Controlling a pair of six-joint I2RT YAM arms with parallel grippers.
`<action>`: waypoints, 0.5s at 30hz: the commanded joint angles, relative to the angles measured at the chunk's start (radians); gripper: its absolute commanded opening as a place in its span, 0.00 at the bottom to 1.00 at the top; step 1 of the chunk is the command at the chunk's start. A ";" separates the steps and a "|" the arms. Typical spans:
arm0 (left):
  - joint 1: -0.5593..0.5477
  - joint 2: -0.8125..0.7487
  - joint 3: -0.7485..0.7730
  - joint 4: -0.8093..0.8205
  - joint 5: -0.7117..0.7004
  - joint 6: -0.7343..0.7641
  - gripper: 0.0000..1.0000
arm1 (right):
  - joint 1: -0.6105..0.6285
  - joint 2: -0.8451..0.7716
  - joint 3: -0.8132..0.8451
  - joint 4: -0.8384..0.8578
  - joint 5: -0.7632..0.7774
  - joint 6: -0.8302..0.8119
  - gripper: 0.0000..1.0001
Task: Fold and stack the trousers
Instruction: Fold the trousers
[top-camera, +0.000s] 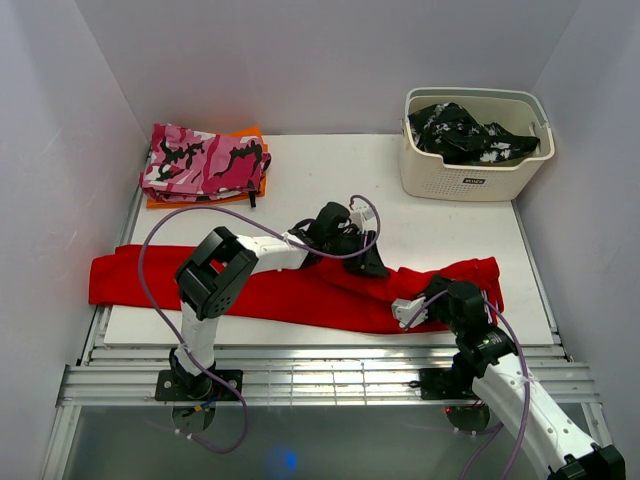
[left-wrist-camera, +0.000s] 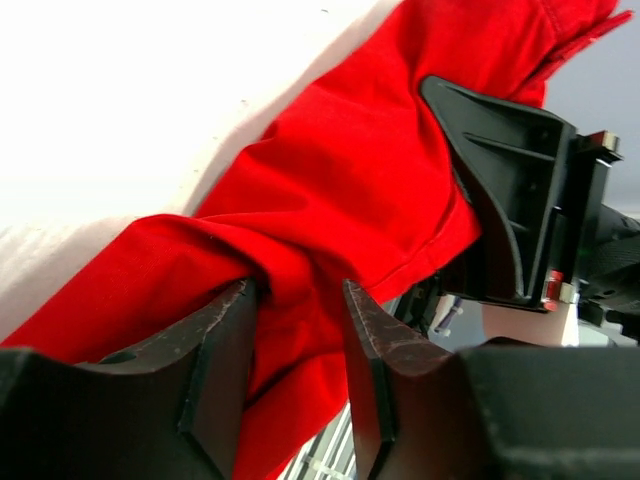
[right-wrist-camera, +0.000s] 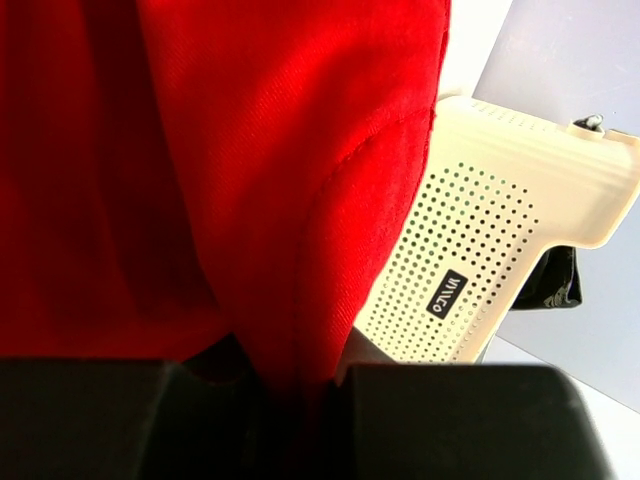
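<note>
**Station:** the trousers (top-camera: 300, 290) lie flat along the near part of the table (top-camera: 330, 180). They stop short of its near edge.

**Left claw** (left-wrist-camera: 300, 300): my 2 fingers stand some way apart. A thick ridge of red cloth fills the gap and touches both. I judge this a grasp still closing on a bunched fold at the far edge of the garment, around its middle.

**Right claw** (right-wrist-camera: 290, 375): clenched on a thin pinch of the same red cloth. It sits toward the far edge, close to the right end.

**Orientation:** the long axis runs left to right across the table, dipping a little toward me through the middle. The left end overhangs the table's left edge. The right end stops just short of the right edge, in front of the white basket (top-camera: 470, 165). I see no white stripes in any view, so I cannot tell which end is the waist.

**Step in hand, as I judge it:** the right grip is taken, the left is still closing, and the first crosswise fold has not begun. The garment lies at full length in 1 layer run.

**Next move calls for:** lifting both grips together and holding the cloth taut between them. The right portion would then be carried leftward over the rest so the edges meet square. Uneven lift would likely skew the fold.

**Stack:** the camouflage garment (top-camera: 205, 160) lies folded at the far left. I take it as the probable destination.
</note>
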 joint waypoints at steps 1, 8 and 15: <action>-0.013 -0.004 0.010 0.062 0.064 -0.031 0.48 | 0.005 0.008 0.027 0.048 -0.028 -0.012 0.08; 0.010 -0.036 -0.010 0.078 0.061 -0.056 0.07 | 0.005 0.021 0.027 0.056 -0.017 -0.008 0.08; 0.109 -0.104 -0.016 0.039 0.060 -0.039 0.00 | 0.005 0.027 0.021 0.042 0.001 -0.003 0.08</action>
